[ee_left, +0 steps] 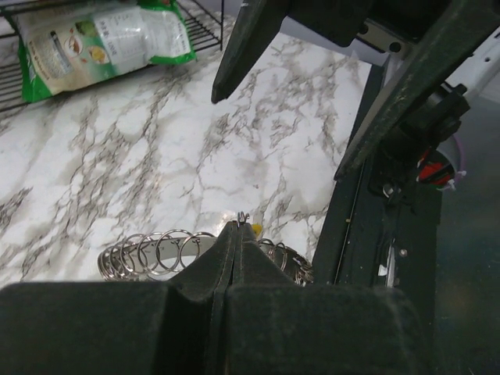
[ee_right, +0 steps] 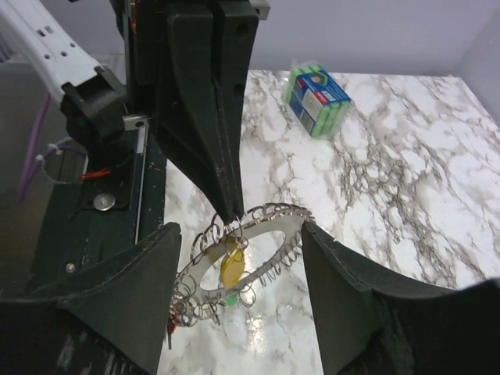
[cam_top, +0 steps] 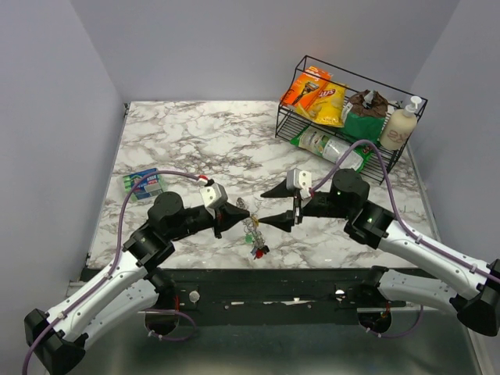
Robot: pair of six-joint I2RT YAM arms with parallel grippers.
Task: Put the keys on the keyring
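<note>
The keyring [ee_right: 283, 222] is a wide silvery ring hung with many small split rings; it hangs tilted in the air from my left gripper and shows in the left wrist view [ee_left: 156, 254]. My left gripper [ee_right: 232, 212] is shut on a small split ring at the keyring's edge [ee_left: 243, 216]. A yellow key [ee_right: 231, 266] hangs under that ring. A green key [ee_right: 232, 298] and a red key [ee_right: 172, 320] hang lower on the keyring. My right gripper [ee_right: 241, 226] is open, its fingers [ee_right: 133, 289] on either side of the keyring without touching it.
A black wire basket [cam_top: 291, 117] at the back right holds snack bags, a green-and-white food bag and a soap dispenser. A green-and-blue pack [cam_top: 144, 183] lies at the left. The black front rail [cam_top: 273, 281] runs below the keyring.
</note>
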